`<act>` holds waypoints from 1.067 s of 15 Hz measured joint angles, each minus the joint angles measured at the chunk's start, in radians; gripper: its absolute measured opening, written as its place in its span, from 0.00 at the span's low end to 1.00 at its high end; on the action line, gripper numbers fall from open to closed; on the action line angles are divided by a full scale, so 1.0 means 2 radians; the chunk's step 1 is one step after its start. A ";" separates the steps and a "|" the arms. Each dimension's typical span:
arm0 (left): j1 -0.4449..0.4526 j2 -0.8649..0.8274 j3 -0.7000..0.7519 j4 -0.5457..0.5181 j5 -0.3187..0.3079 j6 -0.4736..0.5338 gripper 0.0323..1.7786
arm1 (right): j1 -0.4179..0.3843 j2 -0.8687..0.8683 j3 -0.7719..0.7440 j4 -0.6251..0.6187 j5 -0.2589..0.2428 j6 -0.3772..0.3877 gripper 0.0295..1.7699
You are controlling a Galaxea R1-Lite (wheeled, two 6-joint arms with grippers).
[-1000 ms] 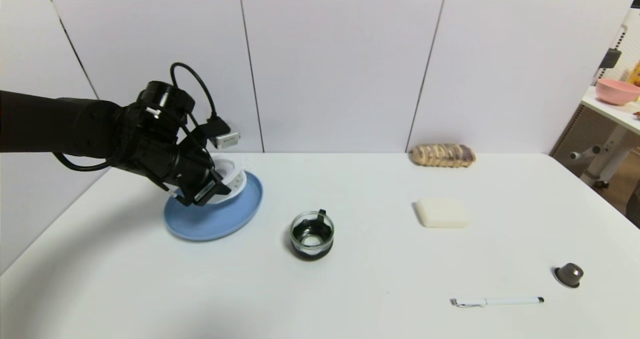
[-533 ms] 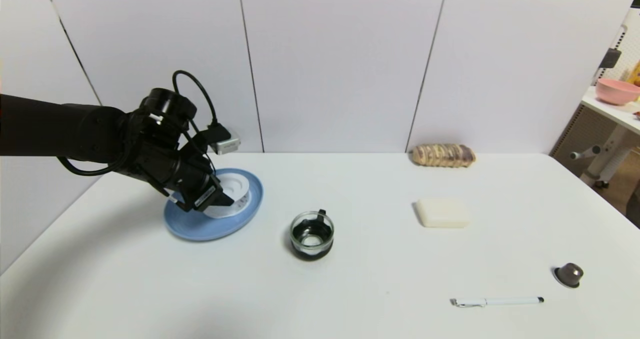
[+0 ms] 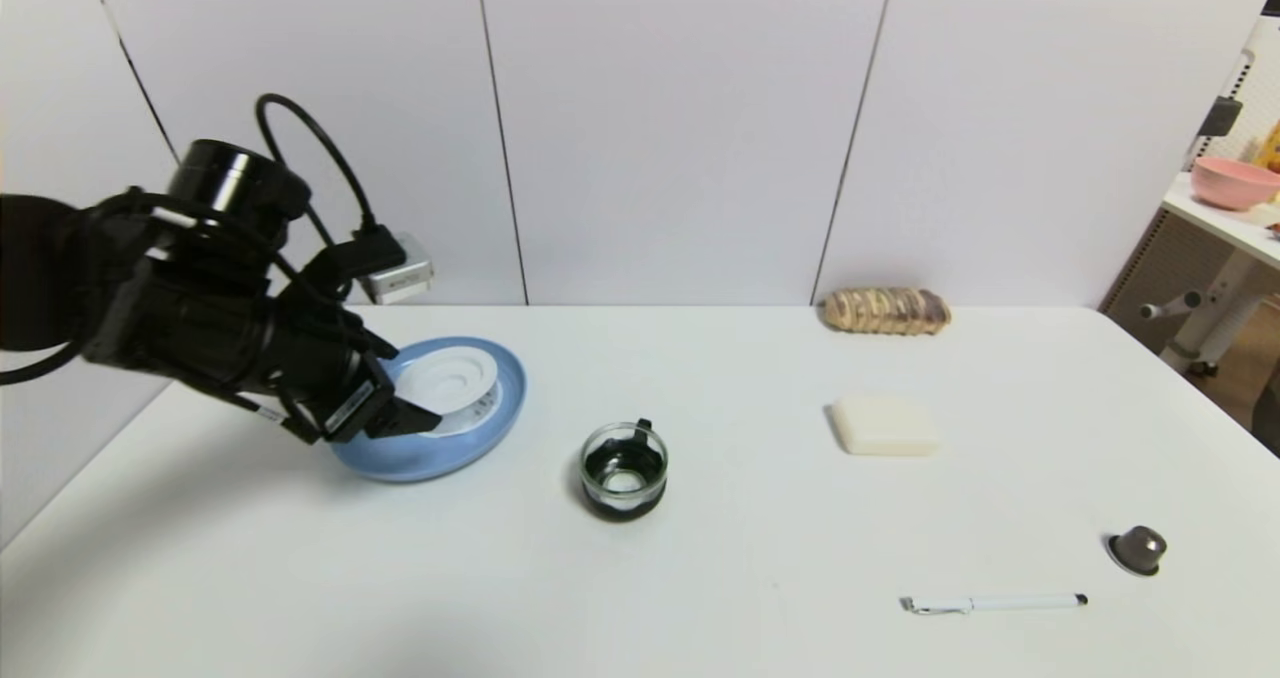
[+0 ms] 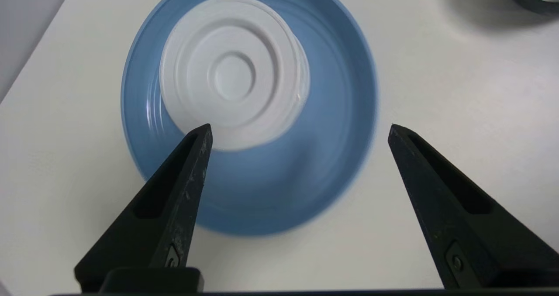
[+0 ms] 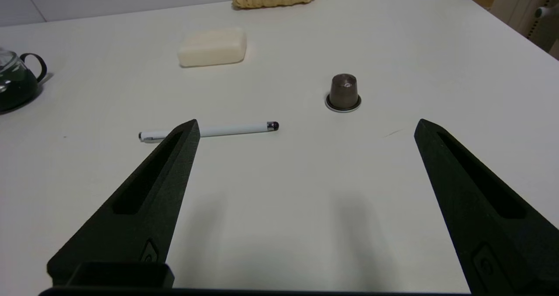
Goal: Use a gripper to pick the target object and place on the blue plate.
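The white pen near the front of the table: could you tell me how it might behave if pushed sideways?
The pen looks slim and round, lying flat on the smooth table, so it would probably roll. It seems rigid and likely light; its clip end might stop it rolling far.

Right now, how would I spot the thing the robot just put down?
Find the blue plate at the table's far left. On it lies a white round spool, flat face up. Only it has raised rings; the cream block is plain.
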 joint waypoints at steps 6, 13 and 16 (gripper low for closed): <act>0.009 -0.280 0.334 -0.138 0.003 -0.086 0.90 | 0.000 0.000 0.000 0.000 0.000 0.000 0.96; 0.083 -0.638 0.560 -0.251 0.010 -0.201 0.93 | 0.000 0.000 0.000 0.000 0.000 0.000 0.96; 0.105 -0.745 0.584 -0.205 0.051 -0.219 0.94 | 0.000 0.000 0.000 0.000 0.000 0.000 0.96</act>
